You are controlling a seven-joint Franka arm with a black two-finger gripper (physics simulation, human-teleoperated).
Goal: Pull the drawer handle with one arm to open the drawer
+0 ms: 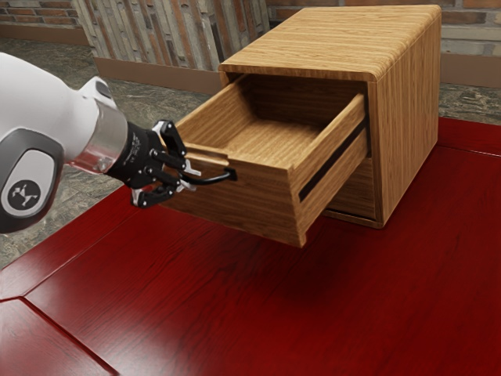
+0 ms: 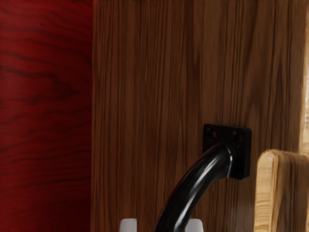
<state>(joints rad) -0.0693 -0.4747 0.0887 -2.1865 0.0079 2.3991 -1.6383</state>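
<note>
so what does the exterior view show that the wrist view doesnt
The exterior view gives the whole light wooden cabinet, its wooden drawer pulled well out with the hollow inside on show, the white robot arm, and the black claw closed on the curved black handle. The wrist view gives the close detail: the handle's square black mounting plate with its screw holes, and the claw's white pads on either side of the handle. Both share the handle, the drawer's front and the dark red table.

The wooden drawer (image 1: 243, 202) stands pulled well out of its cabinet (image 1: 403, 117), curved black handle (image 1: 213, 178) in front.
</note>
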